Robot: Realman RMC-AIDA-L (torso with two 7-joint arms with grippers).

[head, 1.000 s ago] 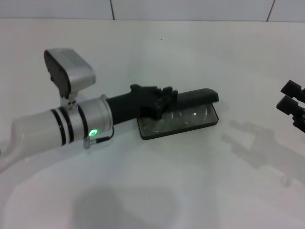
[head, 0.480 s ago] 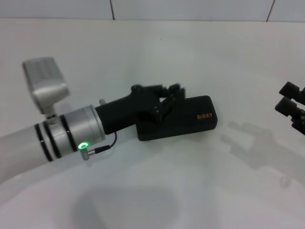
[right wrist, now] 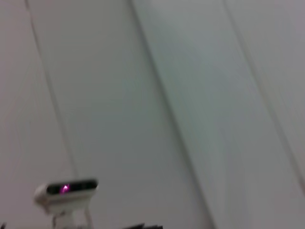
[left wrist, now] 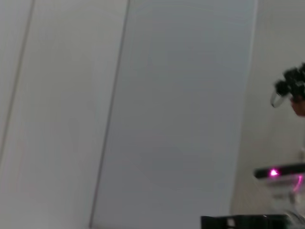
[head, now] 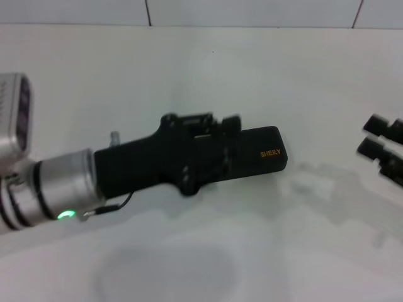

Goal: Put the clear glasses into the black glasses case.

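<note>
I am raising my left gripper [head: 217,126] above the shut black glasses case [head: 261,157]; whether its fingers are apart, I cannot tell. The clear glasses are hidden (presumably inside). My right gripper [head: 381,135] is idling well apart. Pressing sideways could be shoving the case across the white table [head: 208,75].

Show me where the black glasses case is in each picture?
Head view: the black glasses case lies shut on the white table, just right of middle, with the left gripper over its left end.
Left wrist view: not in it.
Right wrist view: not in it.
Shared landmark: only the white surroundings.
</note>
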